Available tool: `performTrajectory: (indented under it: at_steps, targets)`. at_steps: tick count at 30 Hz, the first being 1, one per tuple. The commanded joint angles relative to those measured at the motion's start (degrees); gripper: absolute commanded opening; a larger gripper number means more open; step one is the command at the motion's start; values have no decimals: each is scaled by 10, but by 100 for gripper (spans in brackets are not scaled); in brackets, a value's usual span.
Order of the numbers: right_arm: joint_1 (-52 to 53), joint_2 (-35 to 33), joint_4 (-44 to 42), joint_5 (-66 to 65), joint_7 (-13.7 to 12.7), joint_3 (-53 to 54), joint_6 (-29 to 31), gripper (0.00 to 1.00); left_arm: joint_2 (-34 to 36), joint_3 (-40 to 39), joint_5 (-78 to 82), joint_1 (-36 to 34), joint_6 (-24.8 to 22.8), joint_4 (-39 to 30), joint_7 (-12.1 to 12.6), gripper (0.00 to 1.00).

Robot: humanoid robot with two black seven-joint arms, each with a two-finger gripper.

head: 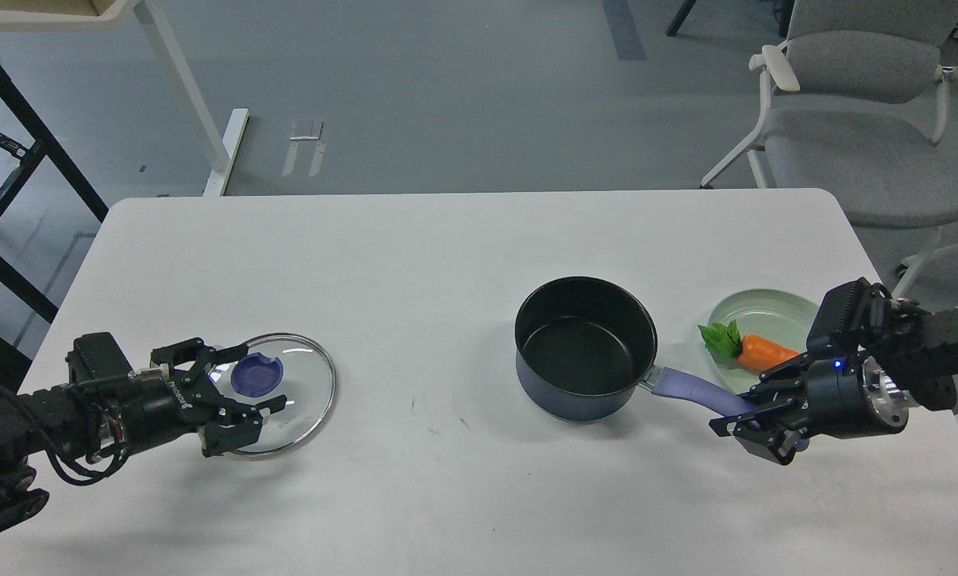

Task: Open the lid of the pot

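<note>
The dark blue pot (584, 350) stands uncovered right of the table's middle, its black inside bare. Its lavender handle (691, 390) points right and toward me. My right gripper (755, 416) is shut on the end of that handle. The glass lid (295, 400) with its steel rim lies flat on the table at the left, well apart from the pot. My left gripper (247, 382) is open, its two fingers standing on either side of the purple-blue knob (257, 374), low over the lid's left part.
A pale green plate (775, 308) with a toy carrot (763, 352) sits just right of the pot, behind my right gripper. The white table (447, 256) ends close to the plate on the right. A grey chair (855, 120) stands beyond the far right corner.
</note>
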Motion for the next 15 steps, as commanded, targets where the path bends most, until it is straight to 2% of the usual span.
performTrajectory:
  at_steps: [1,3,4,9,10,11,13,15]
  targets:
    - [0,0,0,0,0,0,0,37,49,-14,-174,-9,-104,-79,0,99]
    - [0,0,0,1,0,0,0,40,66,-34,-306,-22,-173,-99,0,99]
    - [0,0,-1,1,0,1,0,45,71,-45,-372,-27,-210,-100,0,99]
    - [2,-1,0,17,0,1,-5,87,73,-106,-610,-30,-360,-93,0,99]
    - [3,-2,0,24,0,1,-6,94,73,-116,-640,-30,-378,-91,0,99]
    - [3,-4,1,32,0,1,-6,96,73,-127,-668,-30,-394,-87,0,99]
    - [8,-10,1,45,0,3,-5,97,73,-138,-713,-30,-409,-80,0,99]
    - [16,-20,4,62,0,4,-6,98,70,-142,-751,-30,-405,-79,0,99]
